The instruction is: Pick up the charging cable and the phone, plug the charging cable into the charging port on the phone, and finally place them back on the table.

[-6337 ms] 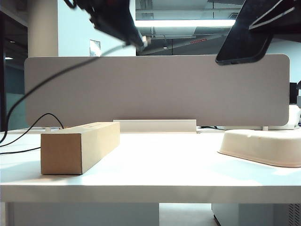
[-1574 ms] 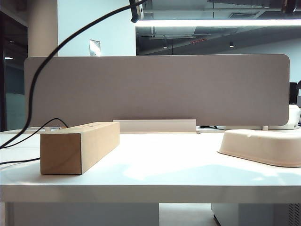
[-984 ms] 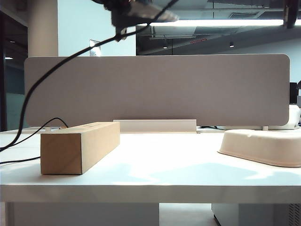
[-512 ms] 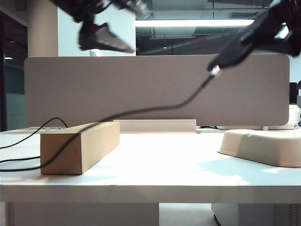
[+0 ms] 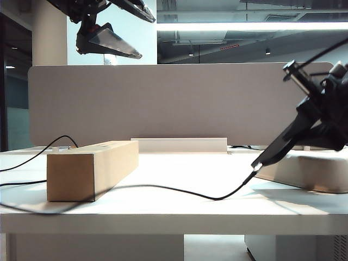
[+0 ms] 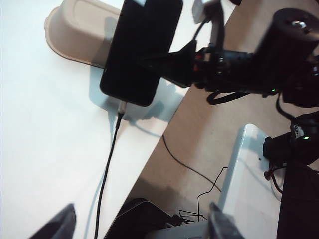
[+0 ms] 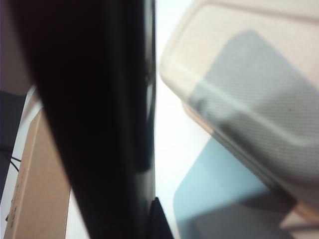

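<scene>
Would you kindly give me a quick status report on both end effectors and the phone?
Left end effector open, high, empty. Right end effector shut on the phone, low beside the cream tray. Charging cable plugged in, trailing across table past cardboard box.

A cardboard box lies left, a cream tray right, before a grey divider

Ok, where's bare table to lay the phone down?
Free: the white table between the cardboard box and the cream tray, behind the cable. The right gripper holds the phone low beside the tray. The left gripper hangs open, high.
</scene>
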`<state>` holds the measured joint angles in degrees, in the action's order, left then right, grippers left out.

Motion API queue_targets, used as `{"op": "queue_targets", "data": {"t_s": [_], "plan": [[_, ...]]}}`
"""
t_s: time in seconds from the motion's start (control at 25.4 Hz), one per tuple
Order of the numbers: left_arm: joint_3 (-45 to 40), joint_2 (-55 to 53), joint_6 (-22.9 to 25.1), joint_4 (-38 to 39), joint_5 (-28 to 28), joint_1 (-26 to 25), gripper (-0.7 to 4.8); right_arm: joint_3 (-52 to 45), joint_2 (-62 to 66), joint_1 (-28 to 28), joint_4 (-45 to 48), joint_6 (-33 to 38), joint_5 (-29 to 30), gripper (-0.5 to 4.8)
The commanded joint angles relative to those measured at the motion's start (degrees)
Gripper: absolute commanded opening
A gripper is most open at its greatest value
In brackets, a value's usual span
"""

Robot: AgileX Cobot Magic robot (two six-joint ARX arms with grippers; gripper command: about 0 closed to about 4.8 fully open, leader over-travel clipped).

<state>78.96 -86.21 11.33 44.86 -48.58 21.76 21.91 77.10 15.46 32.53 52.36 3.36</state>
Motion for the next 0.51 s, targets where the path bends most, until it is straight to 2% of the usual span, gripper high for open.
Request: {"op": "queue_targets", "data": {"t_s": [0.04, 0.35, 0.51], "plan": [[0.3, 0.4, 0.0, -0.4, -0.2, 0.0, 3.32, 0.5, 4.9, 0.0, 6.7, 3.3, -0.8, -0.07], [0.3, 0.4, 0.0, -0.4, -0.2, 0.0, 3.32, 0.4, 10.2, -0.2, 8.4, 5.1, -1.4, 0.02], [0.3, 0.4, 0.0, -0.4, -0.2, 0.0, 3.32, 0.4, 10.2, -0.2, 8.0, 5.0, -2.3, 1.27]]}}
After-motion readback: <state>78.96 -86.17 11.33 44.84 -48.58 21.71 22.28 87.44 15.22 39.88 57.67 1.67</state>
